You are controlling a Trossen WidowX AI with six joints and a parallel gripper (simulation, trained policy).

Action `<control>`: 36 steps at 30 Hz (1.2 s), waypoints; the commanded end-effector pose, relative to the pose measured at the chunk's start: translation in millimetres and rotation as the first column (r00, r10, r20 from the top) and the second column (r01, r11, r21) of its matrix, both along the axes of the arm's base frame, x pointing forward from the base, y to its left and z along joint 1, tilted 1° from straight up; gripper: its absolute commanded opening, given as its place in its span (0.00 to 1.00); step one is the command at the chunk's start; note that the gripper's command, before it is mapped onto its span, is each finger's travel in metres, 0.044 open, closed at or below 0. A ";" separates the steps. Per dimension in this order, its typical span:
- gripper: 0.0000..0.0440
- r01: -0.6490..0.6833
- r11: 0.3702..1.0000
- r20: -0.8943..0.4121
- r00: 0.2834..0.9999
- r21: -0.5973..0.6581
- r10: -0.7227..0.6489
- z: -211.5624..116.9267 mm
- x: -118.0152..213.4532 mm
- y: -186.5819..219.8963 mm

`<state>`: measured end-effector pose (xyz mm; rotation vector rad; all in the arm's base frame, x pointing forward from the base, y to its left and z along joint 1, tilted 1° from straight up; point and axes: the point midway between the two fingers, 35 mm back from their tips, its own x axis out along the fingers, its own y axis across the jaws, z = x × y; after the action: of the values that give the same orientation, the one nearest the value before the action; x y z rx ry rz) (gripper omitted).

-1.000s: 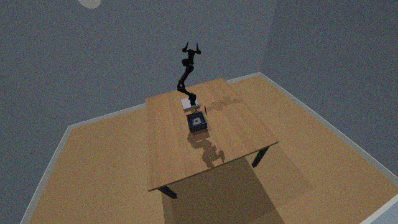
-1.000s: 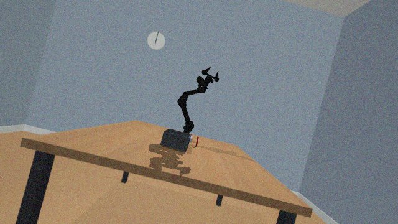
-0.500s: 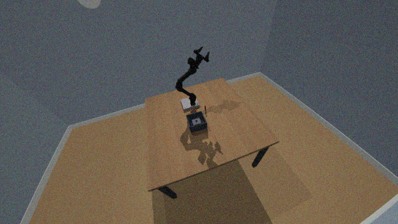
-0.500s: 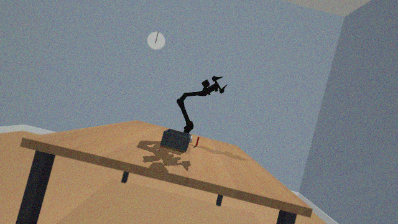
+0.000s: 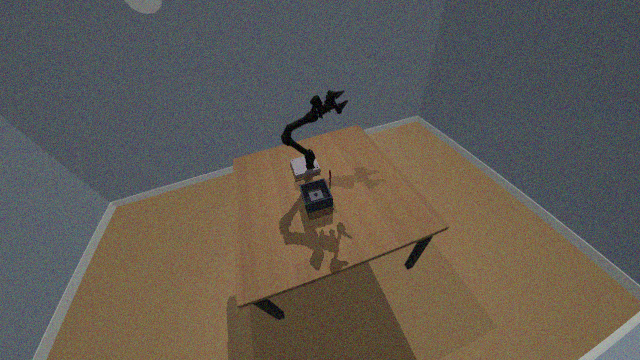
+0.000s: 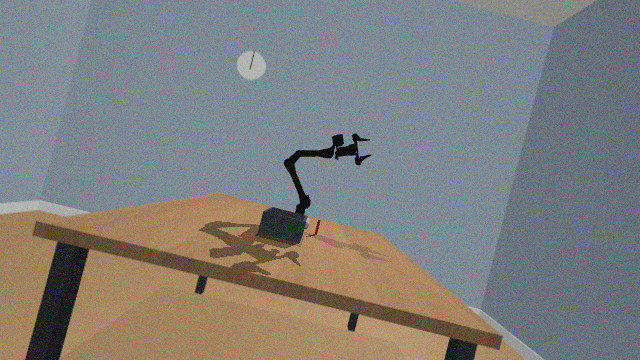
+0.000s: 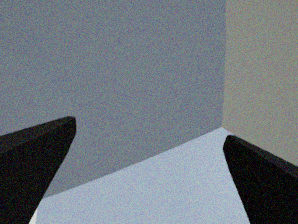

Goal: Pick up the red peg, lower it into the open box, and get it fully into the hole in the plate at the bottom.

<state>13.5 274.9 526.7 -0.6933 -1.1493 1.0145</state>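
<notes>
Gripper (image 5: 345, 99) (image 6: 370, 147) (image 7: 152, 133) wide open, nothing in it! Red peg (image 5: 330, 179) (image 6: 317, 227) stands outside the box (image 5: 319, 204) (image 6: 281, 227); grasp, lowering and insertion all remain!

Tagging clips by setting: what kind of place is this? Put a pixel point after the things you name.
Likely a plain indoor room set up as a robot test space: bluish walls with a round white clock (image 6: 251, 65), a wooden table (image 5: 270, 270) (image 6: 165, 250), and a black robot arm (image 5: 300, 122) (image 6: 296, 175) on it.

Red peg (image 5: 330, 179) (image 6: 317, 227), dark blue-grey box (image 5: 325, 203) (image 6: 282, 226), tan (faintly streaked) tabletop (image 5: 270, 260) (image 6: 175, 240)
</notes>
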 end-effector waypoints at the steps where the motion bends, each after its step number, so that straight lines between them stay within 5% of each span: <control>1: 1.00 0.008 0.998 -0.096 0.995 -0.063 -0.015 -18.6 14.9 4.9; 17: 1.00 0.056 0.957 -0.547 0.810 -0.284 -0.210 -103.2 84.1 6.4; 36: 1.00 0.125 0.900 -0.857 0.276 -0.418 -0.436 -191.2 140.0 -28.1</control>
<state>148.7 252.3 345.9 -0.3805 0.1340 1.0377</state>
